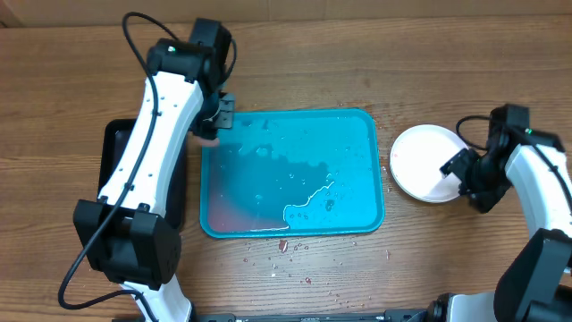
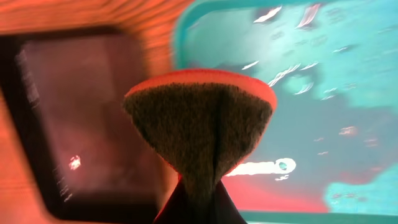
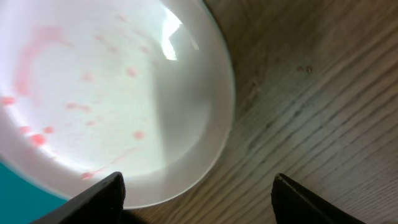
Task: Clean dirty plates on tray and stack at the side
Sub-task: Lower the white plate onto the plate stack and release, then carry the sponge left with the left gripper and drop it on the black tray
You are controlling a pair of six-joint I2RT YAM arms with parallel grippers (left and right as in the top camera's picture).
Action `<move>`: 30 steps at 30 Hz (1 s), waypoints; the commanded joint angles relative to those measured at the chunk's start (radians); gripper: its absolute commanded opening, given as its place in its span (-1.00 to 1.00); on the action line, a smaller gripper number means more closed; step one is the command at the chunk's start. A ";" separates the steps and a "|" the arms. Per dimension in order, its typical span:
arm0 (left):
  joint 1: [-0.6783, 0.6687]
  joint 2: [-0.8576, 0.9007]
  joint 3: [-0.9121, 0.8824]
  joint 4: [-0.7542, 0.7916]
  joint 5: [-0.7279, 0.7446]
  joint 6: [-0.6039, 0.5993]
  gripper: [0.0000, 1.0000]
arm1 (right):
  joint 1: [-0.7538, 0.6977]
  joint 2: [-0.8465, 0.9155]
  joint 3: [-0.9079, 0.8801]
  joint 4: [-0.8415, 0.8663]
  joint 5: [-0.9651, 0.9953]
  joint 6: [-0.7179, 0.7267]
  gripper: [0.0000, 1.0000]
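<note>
Bright, even light is spread over the overhead view, and white glare is thrown off the wet tray from centre toward 6 o'clock. The left wrist view is smeared by motion blur, the sponge still sharp. In the right wrist view a highlight is caught on the plate at 1 to 2 o'clock; its 3 o'clock side is greyed by shadow.

Items on the bench, counted by kind:

- Turquoise tray: one.
- Narrow black tray: one, partly covered by an arm in the overhead view.
- White plate: one face shows. Whether others lie beneath it cannot be told.
- Scrubbing sponge, red-edged with a dark pad: one.
- Robot arms: two, a left arm and a right arm.
- Pincers: two, a left pincer and a right pincer.
- Red specks beside the tray: numerous, too small to count.
</note>
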State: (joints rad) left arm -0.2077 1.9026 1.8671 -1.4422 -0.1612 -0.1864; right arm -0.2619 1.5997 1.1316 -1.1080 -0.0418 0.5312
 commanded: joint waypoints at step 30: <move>0.356 -0.021 -0.471 0.342 0.050 0.002 0.15 | 0.396 -0.047 0.191 0.040 -0.054 -0.091 0.93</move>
State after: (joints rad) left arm 0.1448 1.8965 1.3193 -1.0618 -0.1154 -0.1982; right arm 0.1326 1.5734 1.3033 -1.0695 -0.0967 0.4664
